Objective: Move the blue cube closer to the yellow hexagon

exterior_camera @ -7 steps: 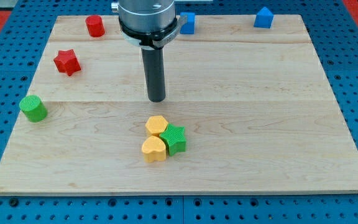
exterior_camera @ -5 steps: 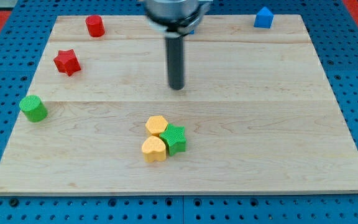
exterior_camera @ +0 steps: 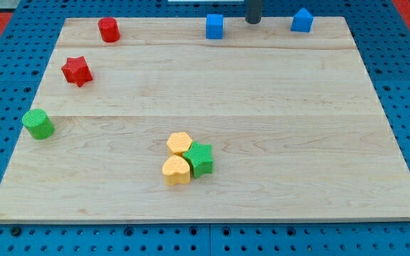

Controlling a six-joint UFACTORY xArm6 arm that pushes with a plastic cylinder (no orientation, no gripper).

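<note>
tip point(exterior_camera: 253, 22) right of cube point(exterior_camera: 214, 26) | hexagon point(exterior_camera: 179, 143) probably touching star point(exterior_camera: 200, 158)

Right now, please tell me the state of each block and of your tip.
my tip: top edge, between two blue blocks, touching neither
blue cube: upright, alone
yellow hexagon: touching green star
yellow heart: touching the star
blue house-shaped block: alone

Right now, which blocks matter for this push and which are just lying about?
For the job: blue cube; yellow hexagon; my tip, right of the cube.

Lying about: blue house-shaped block; red cylinder; red star; green cylinder; green star; yellow heart.
</note>
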